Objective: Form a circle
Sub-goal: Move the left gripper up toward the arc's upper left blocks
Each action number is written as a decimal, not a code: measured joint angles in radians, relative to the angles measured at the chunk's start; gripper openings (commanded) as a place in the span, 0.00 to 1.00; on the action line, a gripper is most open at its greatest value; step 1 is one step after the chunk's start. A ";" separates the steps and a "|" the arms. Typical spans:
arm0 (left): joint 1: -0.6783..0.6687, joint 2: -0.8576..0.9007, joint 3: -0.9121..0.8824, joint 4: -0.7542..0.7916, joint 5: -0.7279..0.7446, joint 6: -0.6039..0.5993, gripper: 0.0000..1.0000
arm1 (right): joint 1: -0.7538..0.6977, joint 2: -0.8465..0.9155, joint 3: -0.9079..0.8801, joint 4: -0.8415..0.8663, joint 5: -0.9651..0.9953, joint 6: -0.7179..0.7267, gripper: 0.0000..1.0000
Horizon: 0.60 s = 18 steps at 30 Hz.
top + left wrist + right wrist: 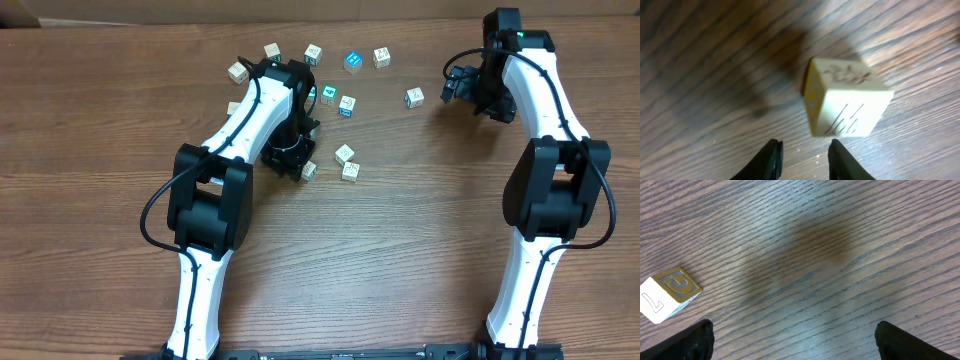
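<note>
Found left hand [804, 146] narrowly parted, empty, just short of a letter cube [847, 97]. Noted right hand [794, 330] spread wide. Saw cubes [345, 153] scattered on table [400, 280], no circle yet. Advised straddling it squarely before pinching.

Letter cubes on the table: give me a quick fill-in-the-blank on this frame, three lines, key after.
1. The right gripper stands wide ___ and empty.
2. In the left wrist view a cube lies ahead of the left gripper, not ___ its fingers.
3. In the right wrist view one cube sits near the ___ edge.
Missing: open; between; left.
</note>
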 measured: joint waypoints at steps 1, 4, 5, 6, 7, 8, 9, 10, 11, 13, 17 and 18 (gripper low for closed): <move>0.000 0.000 0.000 0.006 0.015 0.003 0.29 | 0.000 0.000 0.000 0.000 0.000 0.000 1.00; 0.000 -0.003 0.000 0.002 0.047 0.012 0.30 | 0.000 0.000 0.000 0.000 0.000 0.000 1.00; 0.002 -0.008 0.000 0.000 0.055 0.014 0.31 | 0.000 0.000 0.000 0.001 0.000 0.000 1.00; 0.004 -0.014 0.000 0.001 0.060 0.014 0.31 | 0.000 0.000 0.000 0.000 0.000 0.000 1.00; 0.007 -0.028 -0.002 0.002 0.066 0.014 0.32 | 0.000 0.000 0.000 0.000 0.000 0.000 1.00; 0.010 -0.042 -0.002 0.004 0.071 0.014 0.33 | 0.000 0.000 0.000 0.000 0.000 0.000 1.00; 0.013 -0.061 -0.002 0.009 0.076 0.015 0.34 | 0.000 0.000 0.000 0.000 0.000 0.000 1.00; 0.016 -0.082 -0.002 0.014 0.079 0.018 0.35 | 0.000 0.000 0.000 0.000 0.000 0.000 1.00; 0.019 -0.100 -0.002 0.017 0.082 0.019 0.36 | 0.000 0.000 0.000 0.000 0.000 0.000 1.00; 0.020 -0.141 -0.002 0.017 0.087 0.025 0.36 | 0.000 0.000 0.000 0.000 0.000 0.000 1.00; 0.022 -0.171 -0.002 0.018 0.093 0.033 0.48 | 0.000 0.000 0.000 0.000 0.000 0.000 1.00; 0.022 -0.171 -0.006 0.025 0.093 0.035 0.51 | 0.000 0.000 0.000 0.001 0.000 0.000 1.00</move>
